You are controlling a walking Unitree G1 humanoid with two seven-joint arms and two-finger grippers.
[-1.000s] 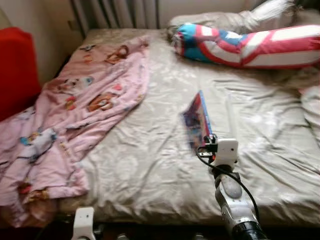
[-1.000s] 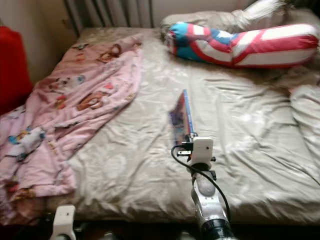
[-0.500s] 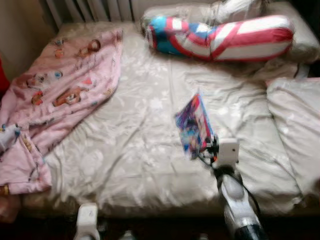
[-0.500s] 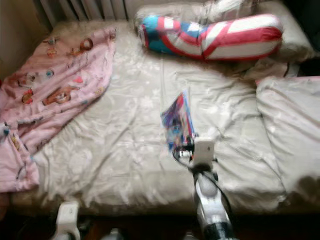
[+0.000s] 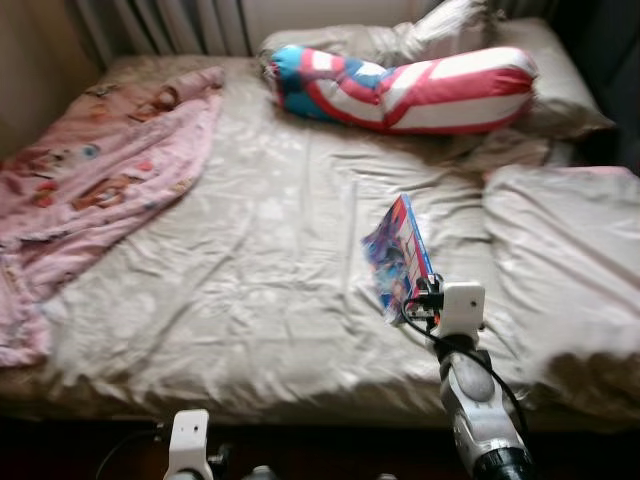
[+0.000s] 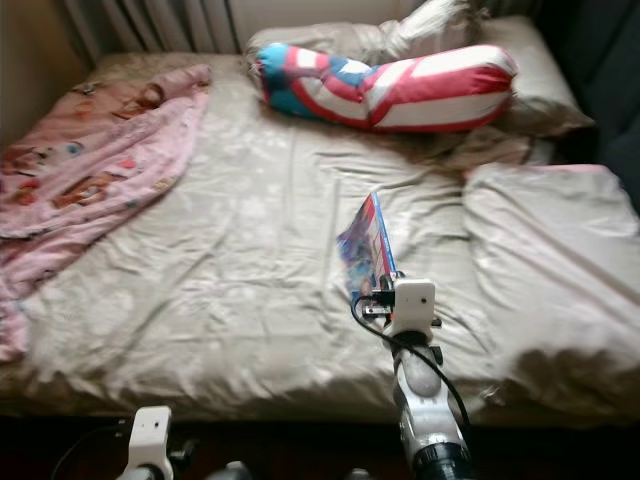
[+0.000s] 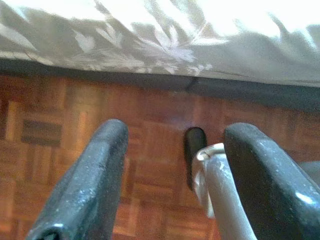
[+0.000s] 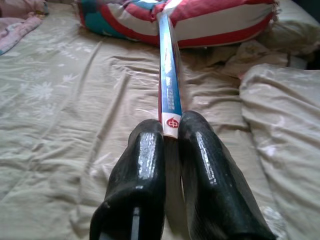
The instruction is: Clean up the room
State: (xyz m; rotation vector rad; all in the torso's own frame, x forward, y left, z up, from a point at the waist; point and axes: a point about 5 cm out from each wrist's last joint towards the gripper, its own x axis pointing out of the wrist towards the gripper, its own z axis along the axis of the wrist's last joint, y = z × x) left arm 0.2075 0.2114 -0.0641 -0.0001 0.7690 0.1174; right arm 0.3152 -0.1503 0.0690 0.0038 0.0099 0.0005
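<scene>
Blue book (image 8: 168,75) pinched in right pincer (image 8: 170,131).

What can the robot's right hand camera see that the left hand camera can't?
Right wrist view: the right gripper pinching a thin colourful book by its edge, held above the bed, with the striped bolster pillow behind it.
Left wrist view: the left gripper, fingers apart and holding nothing, above the wooden parquet floor.
Both: the beige leaf-patterned bedsheet.
</scene>
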